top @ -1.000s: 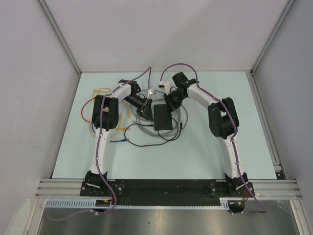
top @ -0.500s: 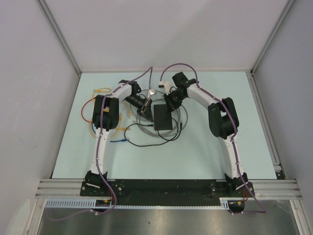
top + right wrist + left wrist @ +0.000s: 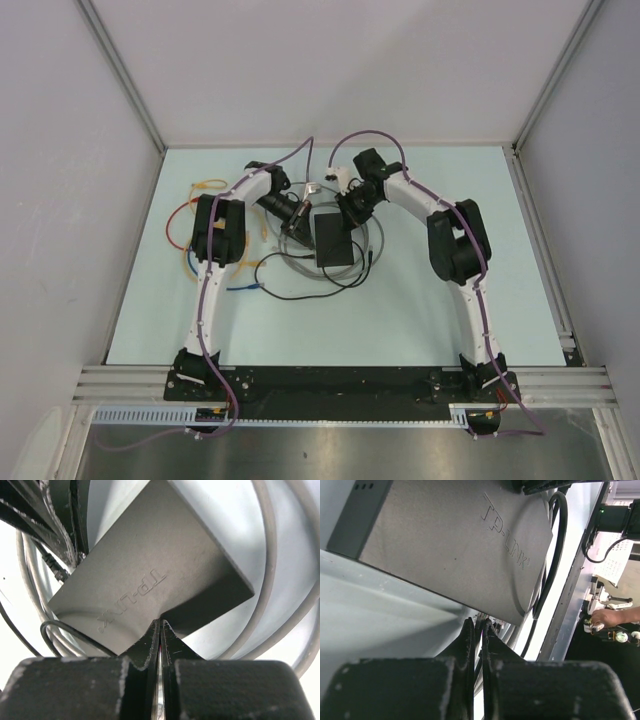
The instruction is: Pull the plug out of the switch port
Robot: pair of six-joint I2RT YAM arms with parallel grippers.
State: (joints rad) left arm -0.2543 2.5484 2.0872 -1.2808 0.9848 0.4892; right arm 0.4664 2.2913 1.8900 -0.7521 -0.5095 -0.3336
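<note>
The switch is a flat black box in the middle of the table, amid looped cables. It fills the top of the left wrist view and shows in the right wrist view. My left gripper sits at its near left corner. Its fingers are pinched to a narrow slit, and a thin dark cable appears caught in it. The plug itself I cannot make out. My right gripper is shut with nothing in it. Its tips are at the switch's right edge.
A grey cable loops around the switch and a thin black cable trails toward me. Orange cables lie around the left arm, and a blue plug lies just right of it. Grey walls enclose the table on three sides.
The left gripper's jaws have closed at the switch's corner. Both arms have hardly shifted, and the switch lies where it did.
</note>
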